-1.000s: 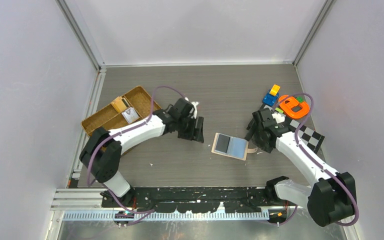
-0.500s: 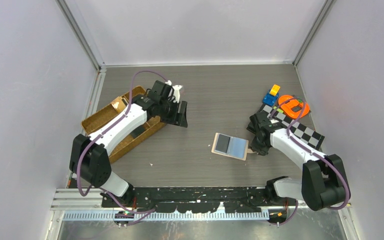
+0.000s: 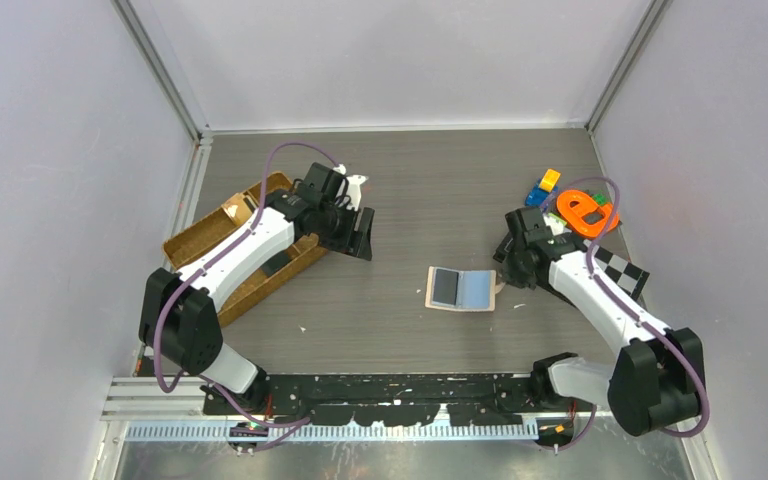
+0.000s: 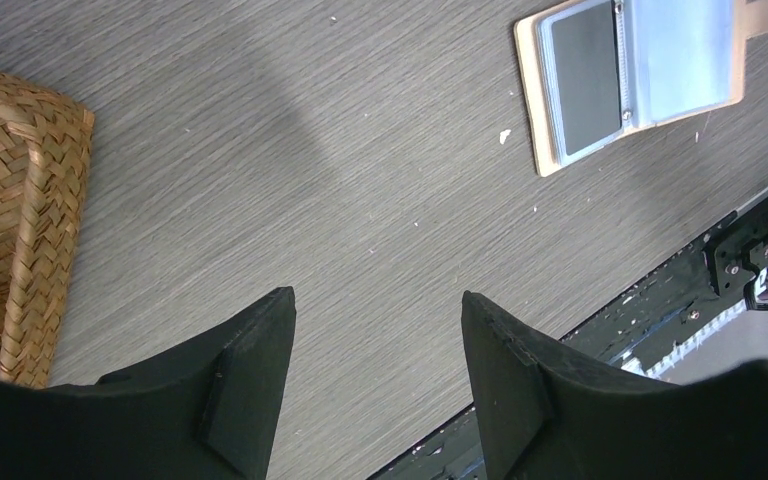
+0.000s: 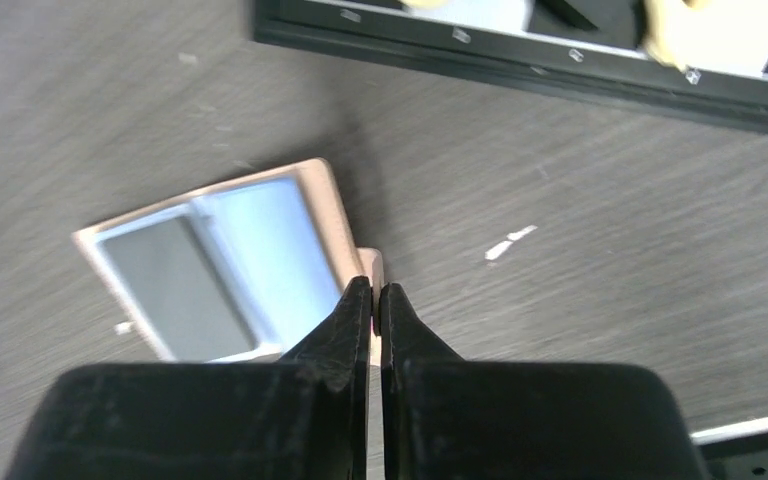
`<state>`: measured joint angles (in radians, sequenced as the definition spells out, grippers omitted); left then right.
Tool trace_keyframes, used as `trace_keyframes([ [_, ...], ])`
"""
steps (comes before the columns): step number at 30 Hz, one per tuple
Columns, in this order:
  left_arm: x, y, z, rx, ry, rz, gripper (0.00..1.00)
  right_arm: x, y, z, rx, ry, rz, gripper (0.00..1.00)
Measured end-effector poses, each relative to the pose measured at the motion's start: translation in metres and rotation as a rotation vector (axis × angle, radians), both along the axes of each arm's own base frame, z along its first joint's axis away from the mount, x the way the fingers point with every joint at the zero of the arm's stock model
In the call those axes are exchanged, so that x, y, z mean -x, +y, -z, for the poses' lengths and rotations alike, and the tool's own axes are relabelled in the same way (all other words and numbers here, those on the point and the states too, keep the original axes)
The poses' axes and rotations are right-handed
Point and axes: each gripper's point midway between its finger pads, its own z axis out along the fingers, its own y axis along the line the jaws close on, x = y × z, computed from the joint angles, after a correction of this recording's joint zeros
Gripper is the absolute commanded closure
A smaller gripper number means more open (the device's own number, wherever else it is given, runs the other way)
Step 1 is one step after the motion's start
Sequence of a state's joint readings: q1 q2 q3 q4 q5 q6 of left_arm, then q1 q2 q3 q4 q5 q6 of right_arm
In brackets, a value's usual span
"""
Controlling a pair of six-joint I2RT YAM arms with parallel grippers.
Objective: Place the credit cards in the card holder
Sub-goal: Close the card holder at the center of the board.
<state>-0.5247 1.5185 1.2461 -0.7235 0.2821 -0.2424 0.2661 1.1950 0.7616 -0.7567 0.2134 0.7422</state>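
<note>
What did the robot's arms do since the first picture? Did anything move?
The left tool pulled back from the middle toward the wicker tray, open and empty. The right tool slid in and shut on the card holder at its tab, and the card holder turned a little. The grey card and blue card stayed inside it.

No writing, label, brand or number can be read anywhere; the card holder (image 3: pixel 462 290) and wicker tray (image 3: pixel 192 243) show none.
</note>
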Motion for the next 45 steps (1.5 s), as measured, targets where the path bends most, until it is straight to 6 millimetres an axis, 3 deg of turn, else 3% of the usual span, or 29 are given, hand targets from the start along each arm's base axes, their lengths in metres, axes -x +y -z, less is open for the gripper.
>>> trace_keyframes([
  [6,0.0,0.0,0.0,0.001,-0.003,0.011,0.36,-0.027,0.031,-0.047,-0.116,-0.106,-0.077,1.0],
  [7,0.0,0.0,-0.001,0.001,-0.004,0.012,0.36,-0.029,0.056,-0.057,-0.162,-0.115,-0.154,1.0],
  [8,0.0,0.0,-0.001,0.001,-0.004,0.012,0.36,-0.028,0.057,-0.057,-0.164,-0.115,-0.157,0.99],
  [10,0.001,0.0,-0.001,0.005,-0.003,0.014,0.36,-0.024,0.074,-0.055,-0.167,-0.098,-0.211,1.0],
  [14,0.002,-0.002,-0.001,0.012,0.002,0.019,0.36,-0.014,0.137,-0.042,-0.211,-0.061,-0.377,0.99],
  [17,0.003,-0.003,-0.001,0.017,0.006,0.023,0.36,-0.008,0.171,-0.031,-0.232,-0.037,-0.449,0.99],
  [23,0.006,-0.002,0.001,0.019,0.017,0.027,0.36,-0.015,0.217,-0.013,-0.243,-0.04,-0.506,0.99],
  [25,0.006,-0.002,0.002,0.018,0.018,0.027,0.36,-0.02,0.226,-0.005,-0.243,-0.047,-0.514,0.95],
  [26,0.006,-0.002,0.002,0.018,0.019,0.027,0.36,-0.021,0.229,0.0,-0.24,-0.047,-0.515,0.9],
  [30,0.008,-0.001,0.006,0.013,0.027,0.025,0.36,-0.026,0.235,0.013,-0.231,-0.042,-0.516,0.47],
  [33,0.009,0.0,0.008,0.012,0.031,0.023,0.37,-0.029,0.235,0.01,-0.225,-0.059,-0.526,0.32],
  [36,0.01,0.001,0.007,0.015,0.022,0.019,0.37,-0.03,0.231,-0.005,-0.215,-0.092,-0.536,0.25],
  [40,0.009,-0.002,0.001,0.05,0.002,-0.008,0.37,-0.029,0.211,-0.05,-0.202,-0.177,-0.536,0.25],
  [43,0.007,-0.01,0.0,0.082,-0.004,-0.029,0.38,-0.037,0.183,-0.088,-0.21,-0.262,-0.49,0.25],
  [45,0.008,-0.018,-0.001,0.092,-0.004,-0.035,0.37,-0.045,0.159,-0.103,-0.208,-0.304,-0.434,0.25],
])
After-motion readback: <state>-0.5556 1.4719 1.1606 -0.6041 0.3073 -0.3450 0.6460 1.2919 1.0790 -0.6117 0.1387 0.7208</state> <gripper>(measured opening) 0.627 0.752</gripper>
